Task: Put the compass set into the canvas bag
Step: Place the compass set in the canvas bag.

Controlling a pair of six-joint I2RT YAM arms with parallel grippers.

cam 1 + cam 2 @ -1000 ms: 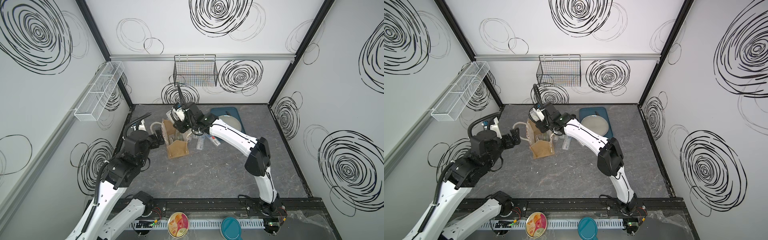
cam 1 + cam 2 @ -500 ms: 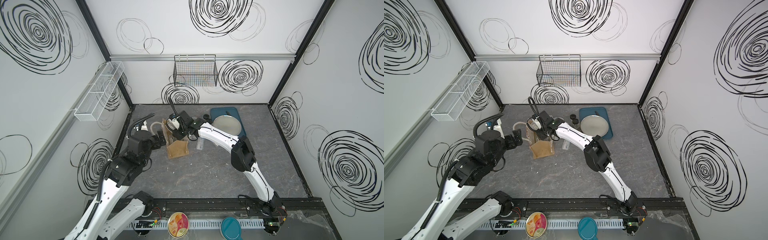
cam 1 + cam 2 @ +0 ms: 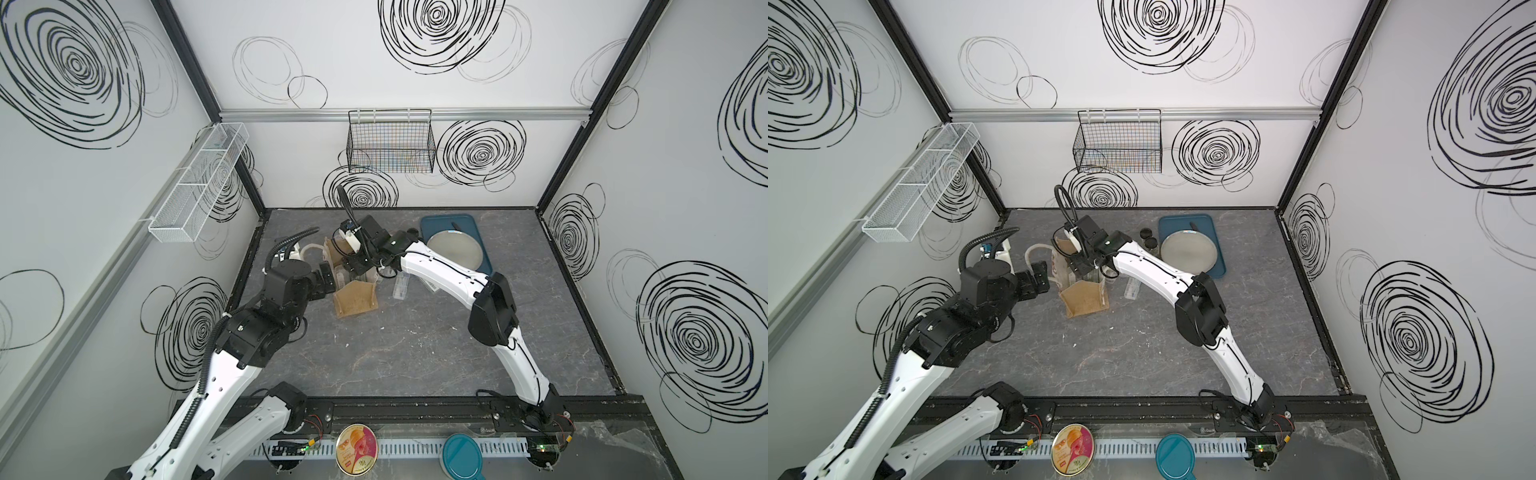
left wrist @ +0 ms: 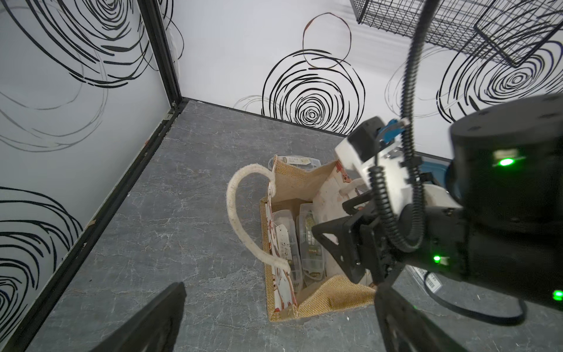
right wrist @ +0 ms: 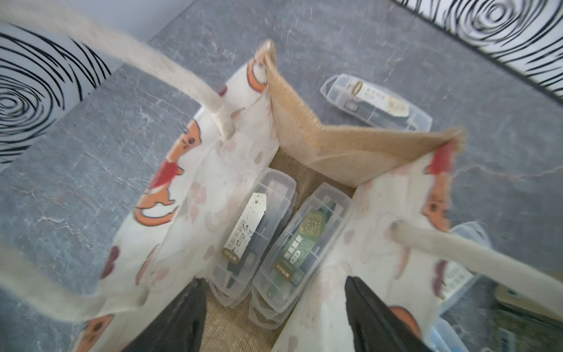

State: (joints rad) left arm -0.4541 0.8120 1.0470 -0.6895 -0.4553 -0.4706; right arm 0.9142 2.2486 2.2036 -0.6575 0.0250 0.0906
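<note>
Right wrist view: R gripper [image 5: 274,282] hangs over the mouth of the canvas bag [image 5: 350,149] (small boxy tan woven tote, cream printed sides, thick white rope handles). Its jaws are apart w/ nothing btw them. Two compass sets lie side by side on the bag's floor: clear hard-plastic case w/ green label [image 5: 304,240] and clear case w/ white label [image 5: 253,231]. Outside, a third clear case [image 5: 377,103] lies on the table just past the bag's tan end wall. L gripper [image 4: 280,286] is spread wide, empty, near the bag, not touching.

Handling, my guess: cases light, rigid, smooth, so prob. slippery; thin plastic may crack if squeezed hard. Best pinch is across the narrow width at mid-length. Bag is soft, walls sag, and rope loops could snag fingers.

In both top views: grey marble-look tabletop [image 3: 415,353], bag abt 10 o'clock from centre, blue rectangular tray [image 3: 434,224] w/ round silver plate [image 3: 455,251] abt 1 o'clock. Walls white w/ black swirls; black wire basket [image 3: 390,141] on back wall at 12.
</note>
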